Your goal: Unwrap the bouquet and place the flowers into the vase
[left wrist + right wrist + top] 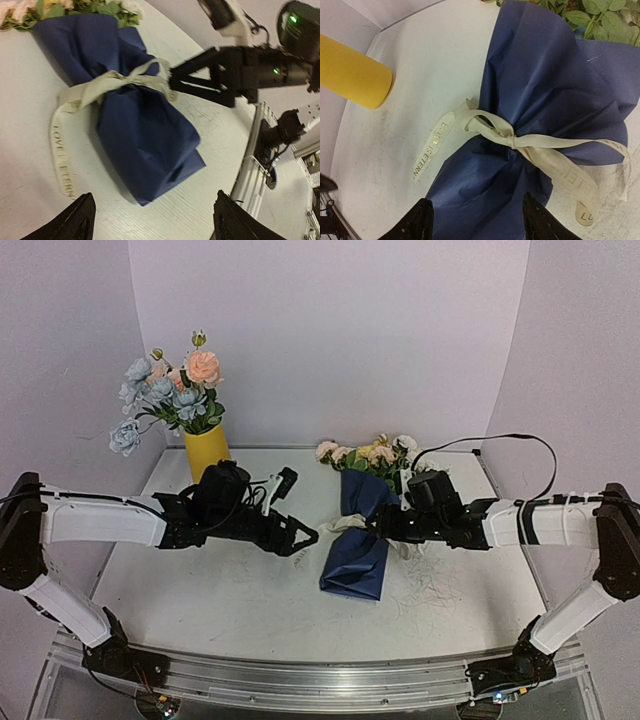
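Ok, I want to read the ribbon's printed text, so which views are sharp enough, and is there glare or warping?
Right wrist view: even light, no glare, cream printed ribbon sharp, letters partly readable. Left wrist view: ribbon tail lettering readable, but wide-angle bending curves the edge of the white table. Top external view: soft and evenly lit, ribbon too small to read.

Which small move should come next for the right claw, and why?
Probably lower the open right claw and close it on the loose ribbon tail, then pull. The knot keeps the bouquet wrapped, and the left claw is open too, gripping nothing.
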`<state>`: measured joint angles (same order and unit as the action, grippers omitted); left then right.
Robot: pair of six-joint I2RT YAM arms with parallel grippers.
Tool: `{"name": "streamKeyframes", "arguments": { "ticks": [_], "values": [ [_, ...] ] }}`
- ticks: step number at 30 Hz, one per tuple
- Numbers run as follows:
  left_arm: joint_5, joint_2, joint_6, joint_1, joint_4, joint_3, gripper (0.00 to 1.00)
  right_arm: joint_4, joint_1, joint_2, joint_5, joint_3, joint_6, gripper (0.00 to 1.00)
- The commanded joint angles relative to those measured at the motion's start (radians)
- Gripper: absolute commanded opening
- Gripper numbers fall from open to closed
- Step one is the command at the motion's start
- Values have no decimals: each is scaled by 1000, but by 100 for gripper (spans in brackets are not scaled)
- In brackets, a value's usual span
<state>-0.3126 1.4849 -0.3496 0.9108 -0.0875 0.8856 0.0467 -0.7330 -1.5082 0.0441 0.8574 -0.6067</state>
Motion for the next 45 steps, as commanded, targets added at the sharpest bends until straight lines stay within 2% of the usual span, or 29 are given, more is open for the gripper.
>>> {"name": "streamKeyframes", "arguments": {
  "ticks": [1,4,11,18,24,33,37,40,43,45],
  "values": [
    [58,28,4,-72,21,14,82,38,-24,-20,37,-2,-23,58],
    [146,112,39,-79,21,73,78,71,-32,-8,86,-28,-27,49],
    [258,293,70,-87,60,219,74,77,-48,6,109,-27,-23,43],
    [294,430,113,-86,122,344,72,126,-63,-58,186,-21,-29,14],
    [298,537,131,-87,205,443,70,142,-68,-94,191,-47,-54,3],
    [302,633,147,-87,305,540,69,173,-67,-95,197,-100,-69,1],
    [303,689,149,-85,361,604,66,176,-66,-98,196,-107,-69,1],
    [352,714,150,-84,388,635,60,175,-66,-93,190,-113,-71,0],
    [364,725,156,-84,405,642,51,173,-67,-74,167,-119,-74,0],
    [364,727,156,-82,410,637,39,164,-67,-42,140,-113,-72,1]
  ]
}}
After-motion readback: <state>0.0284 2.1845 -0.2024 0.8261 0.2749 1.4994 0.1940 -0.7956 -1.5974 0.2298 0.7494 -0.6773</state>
